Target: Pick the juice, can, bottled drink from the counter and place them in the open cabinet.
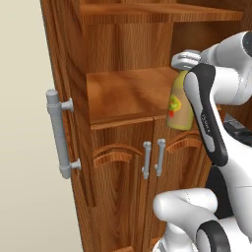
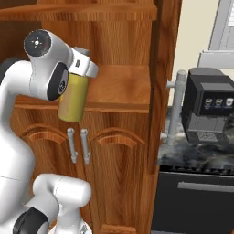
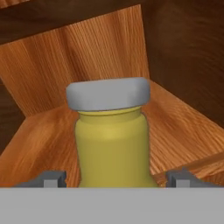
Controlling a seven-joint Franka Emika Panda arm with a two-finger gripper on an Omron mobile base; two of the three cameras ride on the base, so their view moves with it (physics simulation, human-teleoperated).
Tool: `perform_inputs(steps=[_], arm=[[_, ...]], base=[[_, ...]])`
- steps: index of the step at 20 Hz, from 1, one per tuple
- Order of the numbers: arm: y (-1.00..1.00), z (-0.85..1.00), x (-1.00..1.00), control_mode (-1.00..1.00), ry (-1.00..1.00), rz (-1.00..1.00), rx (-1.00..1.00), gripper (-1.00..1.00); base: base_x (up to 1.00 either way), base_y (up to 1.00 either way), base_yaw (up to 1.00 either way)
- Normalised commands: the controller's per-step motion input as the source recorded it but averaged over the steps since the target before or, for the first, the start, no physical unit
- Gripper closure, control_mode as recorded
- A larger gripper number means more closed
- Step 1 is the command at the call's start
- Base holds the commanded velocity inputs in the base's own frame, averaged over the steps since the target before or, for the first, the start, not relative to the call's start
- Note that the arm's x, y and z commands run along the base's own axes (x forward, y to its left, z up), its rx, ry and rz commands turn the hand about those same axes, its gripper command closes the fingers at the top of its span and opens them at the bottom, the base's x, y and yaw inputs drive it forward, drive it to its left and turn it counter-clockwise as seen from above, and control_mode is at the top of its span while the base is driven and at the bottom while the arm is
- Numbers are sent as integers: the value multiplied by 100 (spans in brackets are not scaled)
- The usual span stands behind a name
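- The juice bottle [image 1: 178,106] is half covered by the arm in the left base view; part of its label shows.
- In the hand view the bottle's base is cut off at the bottom.
- The worktop [image 2: 194,155] beside the cabinet [image 2: 123,137] is blurred.

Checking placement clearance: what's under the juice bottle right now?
The juice hangs at the shelf's front edge; below it are the cabinet's lower doors. The shelf beyond it looks bare, though the arm hides its right part.
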Motion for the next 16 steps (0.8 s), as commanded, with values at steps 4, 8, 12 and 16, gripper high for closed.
perform_inputs(steps=[4,8,12,16], arm=[[0,0,0,100,0,0,0,100],[0,0,0,100,0,0,0,100],[0,0,0,100,0,0,0,100],[0,0,0,100,0,0,0,100]], base=[[26,28,-20],[0,1,-4],[0,0,0],[0,0,0]])
